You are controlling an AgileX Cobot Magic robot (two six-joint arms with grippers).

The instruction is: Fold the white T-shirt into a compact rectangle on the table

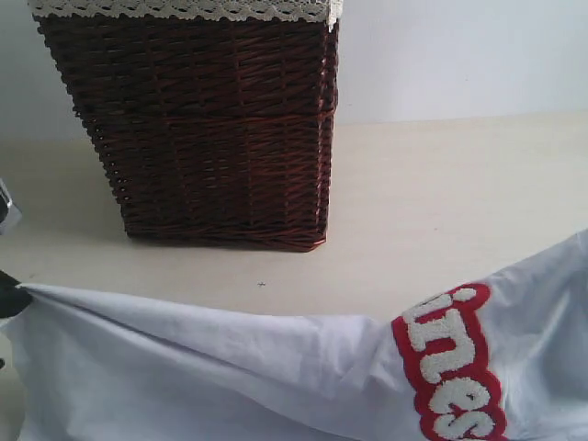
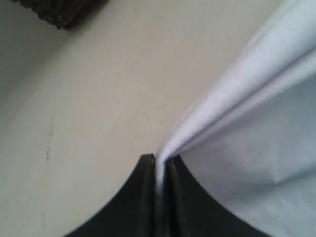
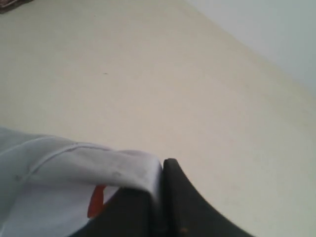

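The white T-shirt [image 1: 230, 367] hangs stretched across the front of the exterior view, its red-outlined lettering [image 1: 450, 367] at the lower right. My left gripper [image 1: 11, 299] shows as a black tip at the far left edge, pinching one corner of the cloth. In the left wrist view the left gripper [image 2: 160, 160] is shut on a thin fold of the white T-shirt [image 2: 256, 123]. In the right wrist view the right gripper [image 3: 160, 165] is shut on the white T-shirt [image 3: 64, 168], whose edge drapes over one finger. The right gripper is out of the exterior view. The table [image 1: 441, 202] lies behind.
A tall dark brown wicker basket [image 1: 207, 129] with cream lace trim [image 1: 184, 9] stands at the back left of the table, behind the stretched cloth. Its corner [image 2: 64, 12] shows in the left wrist view. A pale wall [image 1: 459, 55] closes off the back.
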